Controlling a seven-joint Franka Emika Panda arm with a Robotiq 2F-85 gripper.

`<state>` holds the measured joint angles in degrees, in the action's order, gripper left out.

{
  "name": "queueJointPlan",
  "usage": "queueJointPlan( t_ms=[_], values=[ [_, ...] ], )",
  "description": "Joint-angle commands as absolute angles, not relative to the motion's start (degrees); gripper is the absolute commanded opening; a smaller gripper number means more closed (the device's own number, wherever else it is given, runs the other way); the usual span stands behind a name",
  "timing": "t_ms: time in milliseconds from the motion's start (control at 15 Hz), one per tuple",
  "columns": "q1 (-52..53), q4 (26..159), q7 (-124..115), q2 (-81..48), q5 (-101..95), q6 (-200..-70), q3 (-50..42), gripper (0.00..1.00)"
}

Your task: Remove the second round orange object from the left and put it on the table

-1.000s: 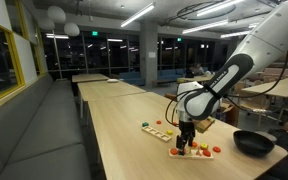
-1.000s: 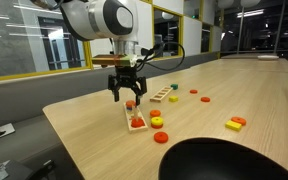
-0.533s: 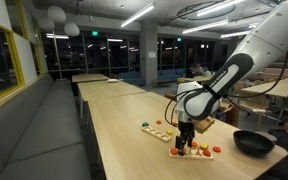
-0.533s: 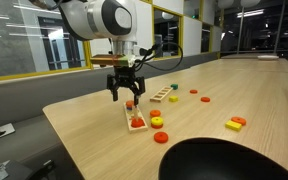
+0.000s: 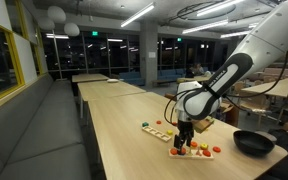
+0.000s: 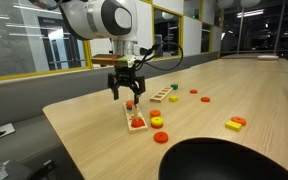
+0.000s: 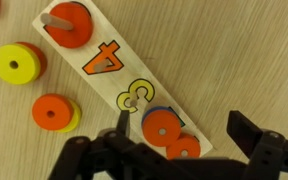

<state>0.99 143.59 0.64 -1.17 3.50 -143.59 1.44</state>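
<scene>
A wooden number board (image 7: 109, 62) lies on the table; it also shows in both exterior views (image 6: 136, 122) (image 5: 184, 151). An orange ring (image 7: 68, 24) sits on the peg beyond the orange 4. By the yellow 3, an orange ring (image 7: 161, 127) lies on a blue one, with another orange ring (image 7: 183, 148) right beside it. My gripper (image 7: 184, 128) is open and hovers over these two rings, one finger on each side, holding nothing. It hangs just above the board in both exterior views (image 6: 130, 97) (image 5: 186, 139).
Loose rings lie off the board: a yellow one (image 7: 14, 65) and an orange one on yellow (image 7: 52, 112). A black bowl (image 6: 224, 160) (image 5: 252, 142) stands near the table edge. A second wooden board (image 6: 160, 95) and scattered coloured pieces (image 6: 235, 123) lie beyond.
</scene>
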Motion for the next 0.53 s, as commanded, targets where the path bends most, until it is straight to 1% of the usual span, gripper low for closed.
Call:
queueJointPlan(
  t_ms=[0, 467],
  values=[
    [1.2, 143.7, -0.2, -0.8, 4.6, -145.7, 1.5, 1.0],
    [1.0, 143.8, -0.8, -1.5, 4.3, -147.4, 1.3, 1.0]
  ],
)
